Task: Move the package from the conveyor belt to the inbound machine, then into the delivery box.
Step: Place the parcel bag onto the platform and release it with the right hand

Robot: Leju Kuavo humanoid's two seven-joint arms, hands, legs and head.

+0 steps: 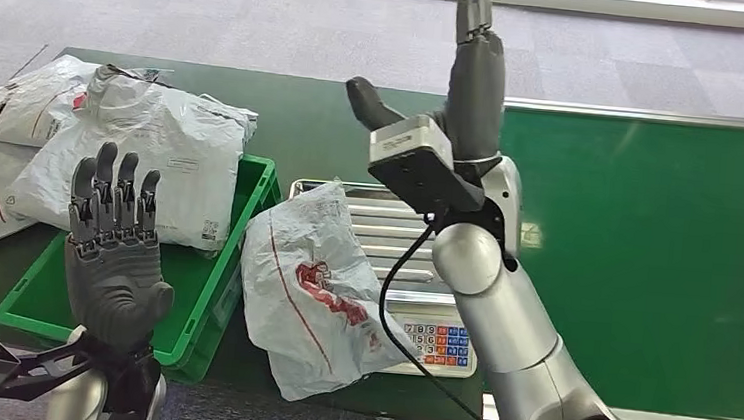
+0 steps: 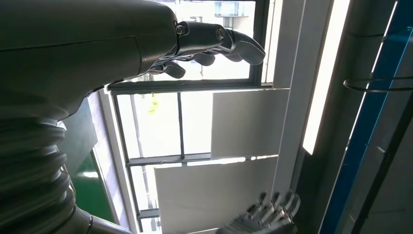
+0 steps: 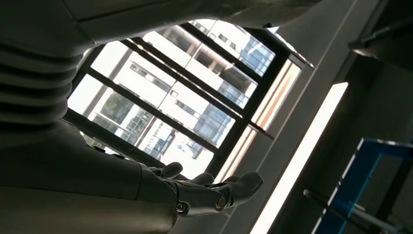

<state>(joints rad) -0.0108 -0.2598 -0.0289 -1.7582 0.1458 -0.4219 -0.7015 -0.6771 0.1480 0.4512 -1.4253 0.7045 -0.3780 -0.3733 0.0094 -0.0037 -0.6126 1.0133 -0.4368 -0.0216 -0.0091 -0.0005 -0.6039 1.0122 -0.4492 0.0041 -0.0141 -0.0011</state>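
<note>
Everything here is placed relative to the weighing scale [image 1: 398, 272], the inbound machine near the front edge of the dark green table.

Far to its left, white mail bags [image 1: 167, 149] are heaped over the back of a green delivery box [image 1: 206, 287], whose near half looks bare.

In front of that box the left hand [image 1: 114, 250] is raised upright, palm toward the head camera, fingers straight and apart, grasping nothing.

Draped over the scale's left side lies the package [image 1: 316, 291], a crumpled white bag with red print. It covers part of the ribbed platform and hangs past the scale's left edge toward the box; neither hand touches it.

Above the scale's right half the right hand [image 1: 458, 91] is lifted high, thumb out, fingers extended, released and empty.

To the scale's right runs the bright green conveyor belt [image 1: 646, 252].

Judging by this, the first step appears done: the package is off the belt and on the machine. The transfer into the delivery box is left.
</note>
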